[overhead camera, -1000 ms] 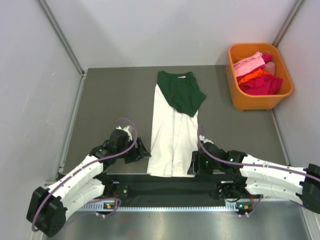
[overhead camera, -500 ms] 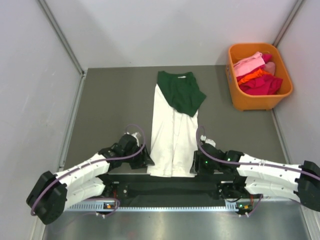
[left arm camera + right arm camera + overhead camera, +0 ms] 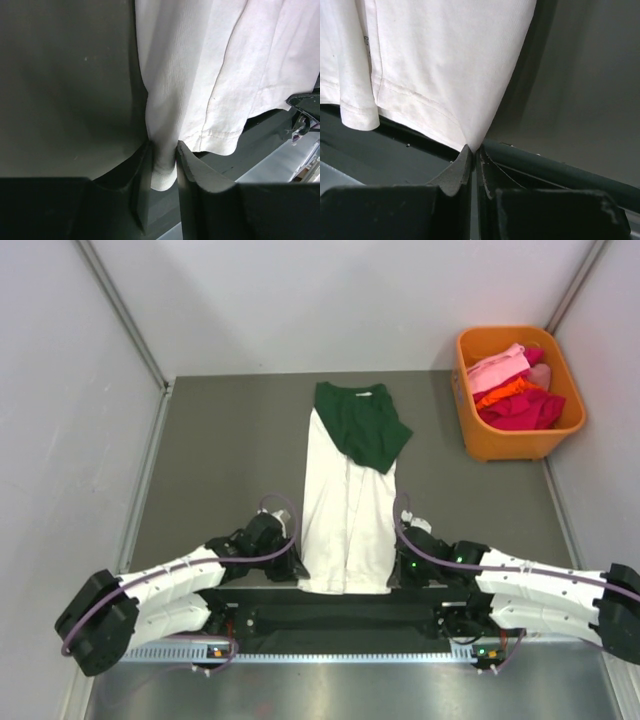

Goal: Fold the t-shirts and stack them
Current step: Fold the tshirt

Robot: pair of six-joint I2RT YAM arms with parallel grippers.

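Note:
A cream-white t-shirt (image 3: 346, 510) lies folded into a long narrow strip down the middle of the table. A folded dark green t-shirt (image 3: 362, 425) rests across its far end. My left gripper (image 3: 292, 570) is closing on the strip's near left corner; the cloth (image 3: 162, 165) bunches between the two fingers. At the near right corner my right gripper (image 3: 397, 573) pinches the cloth's tip (image 3: 474, 145), its jaws pressed almost together. The white shirt (image 3: 430, 65) fills the upper part of both wrist views.
An orange basket (image 3: 482, 445) holding pink, orange and red clothes stands at the back right. The grey table top (image 3: 220, 460) stretches to the left of the shirts. The table's near edge (image 3: 560, 172) runs right under both grippers.
The left arm has slid inward to the white shirt's near left corner. The right gripper has closed on the cloth, and the left is still closing.

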